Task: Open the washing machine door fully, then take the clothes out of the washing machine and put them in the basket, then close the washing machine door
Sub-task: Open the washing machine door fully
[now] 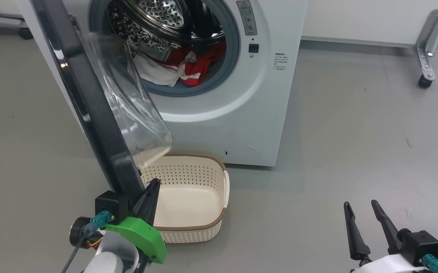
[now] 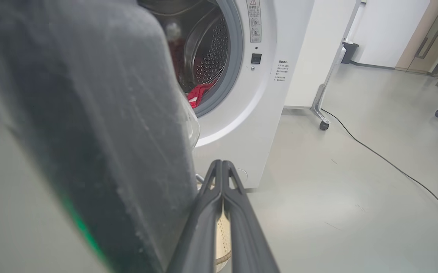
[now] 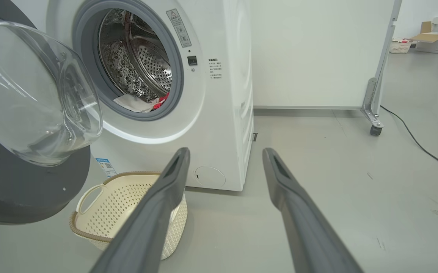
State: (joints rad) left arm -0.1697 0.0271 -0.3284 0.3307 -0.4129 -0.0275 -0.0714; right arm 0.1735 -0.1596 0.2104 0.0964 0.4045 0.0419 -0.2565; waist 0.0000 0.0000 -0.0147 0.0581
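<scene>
The left claw (image 2: 222,165) is clenched tight on nothing, its tips just beside the lower edge of the washing machine door (image 1: 90,102), which stands swung out; I cannot tell whether they touch. Just past those tips sits the basket (image 1: 225,189), at the foot of the washing machine (image 1: 249,113). Higher up and beyond, the clothes (image 1: 198,70) lie in the drum's mouth. The right claw (image 1: 360,204) hangs released, well apart from all of it.

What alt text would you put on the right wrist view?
A white front-loading washing machine stands with its round black door swung open at left, red and white clothes lying at the lip of the drum. A cream perforated basket sits on the grey floor before it, and the right tool has its dark fingers spread open in the foreground.
</scene>
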